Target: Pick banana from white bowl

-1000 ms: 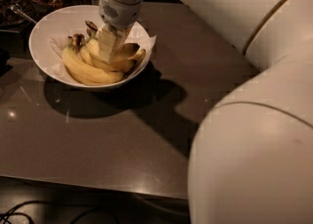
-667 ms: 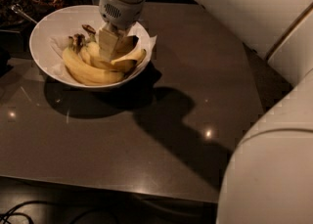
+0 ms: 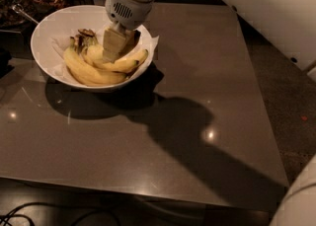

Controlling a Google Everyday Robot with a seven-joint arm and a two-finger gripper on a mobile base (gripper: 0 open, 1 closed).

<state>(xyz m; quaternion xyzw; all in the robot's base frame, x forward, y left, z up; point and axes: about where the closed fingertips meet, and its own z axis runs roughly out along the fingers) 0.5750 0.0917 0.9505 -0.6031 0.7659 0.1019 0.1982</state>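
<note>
So the end effector [image 3: 114,47] is down in the wide round white bowl [image 3: 42,32], upper left, right at the short ripe yellow banana [image 3: 127,64]. It's gripping it. Banana's light, soft, bruises easily; I'd grab mid-body.

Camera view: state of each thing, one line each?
white bowl: upright on the table, paper-lined, holding bananas.
banana: held in the gripper, being lifted in the bowl.
other bananas: clustered in the bowl, stems at the back.
gripper: lowered into the bowl, closed on the banana.
table: bearing the bowl.
</note>
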